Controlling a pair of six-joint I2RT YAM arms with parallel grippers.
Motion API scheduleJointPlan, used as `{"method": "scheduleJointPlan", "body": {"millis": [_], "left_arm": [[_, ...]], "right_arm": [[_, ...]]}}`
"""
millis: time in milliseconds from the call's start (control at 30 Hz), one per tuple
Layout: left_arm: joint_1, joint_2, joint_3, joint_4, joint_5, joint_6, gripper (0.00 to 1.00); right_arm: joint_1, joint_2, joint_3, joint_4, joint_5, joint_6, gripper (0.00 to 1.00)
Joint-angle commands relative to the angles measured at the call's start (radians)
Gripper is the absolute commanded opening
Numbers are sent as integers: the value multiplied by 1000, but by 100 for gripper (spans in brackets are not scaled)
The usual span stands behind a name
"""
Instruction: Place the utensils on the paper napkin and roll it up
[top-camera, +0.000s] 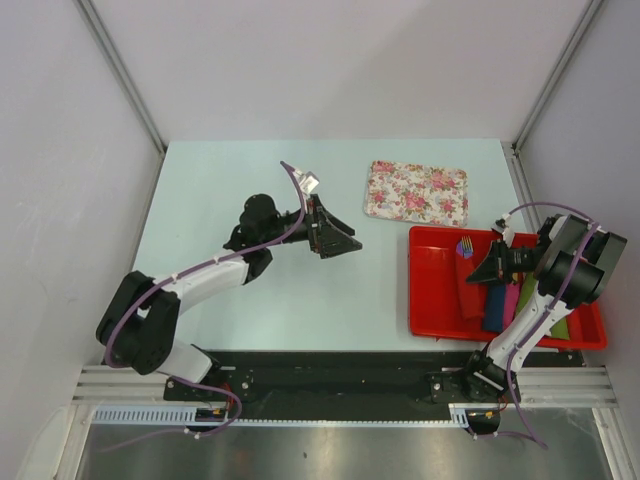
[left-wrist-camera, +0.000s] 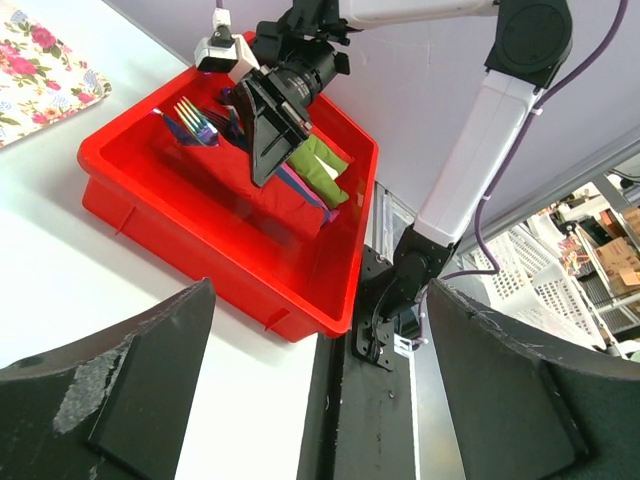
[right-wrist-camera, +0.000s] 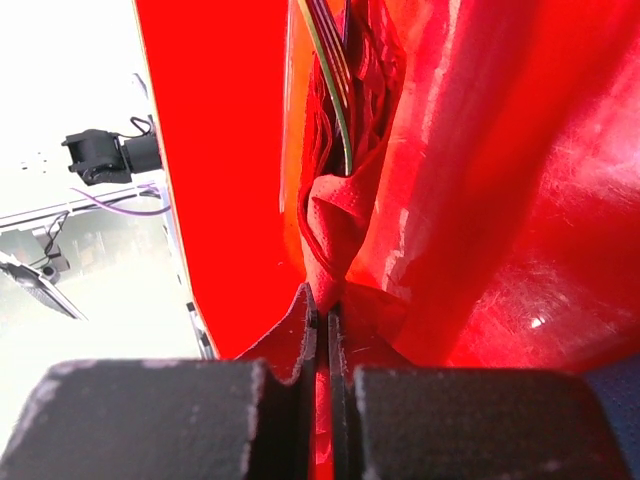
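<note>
Pale desk (top-camera: 300, 300) fills the top view between grey walls, with a floral mat (top-camera: 416, 192) at the far side and a red tray (top-camera: 420, 300) at the right edge; the paper napkin (top-camera: 468, 290) lies inside that tray as a darker red strip, and the utensils (top-camera: 465, 246) rest at its far end, their long axis running from near to far; the right gripper (top-camera: 475, 272) is down on the strip, while the left gripper (top-camera: 345, 238) hangs over the middle of the desk, well apart from the tray, so the right arm is plainly the nearer.

From the left wrist, its own two fingers stand wide apart with nothing between them; across the desk the right gripper dips into the tray just beside the fork (left-wrist-camera: 195, 120), with a green roll (left-wrist-camera: 325, 165) behind it.

From the right wrist, the fingers are pressed together on a gathered fold of the paper napkin (right-wrist-camera: 335, 220); the utensils (right-wrist-camera: 335, 90) lie straight ahead of the fingertips, pointing directly away along the same line as the fold; any pull back toward the desk would likely drag across that axis, and the cutlery could slide off.
</note>
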Motion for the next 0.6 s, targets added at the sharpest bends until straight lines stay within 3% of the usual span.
{"method": "scheduleJointPlan", "body": {"millis": [0, 133, 300, 567], "left_arm": [[17, 15, 15, 49, 21, -7, 91], [24, 21, 26, 41, 30, 1, 92], [27, 18, 23, 47, 35, 5, 92], [32, 12, 21, 30, 29, 14, 92]], "right_arm": [[-9, -8, -39, 36, 134, 184, 0], [-11, -13, -39, 35, 191, 201, 0], [-4, -51, -48, -3, 189, 100, 0], [22, -28, -78, 125, 286, 235, 1]]}}
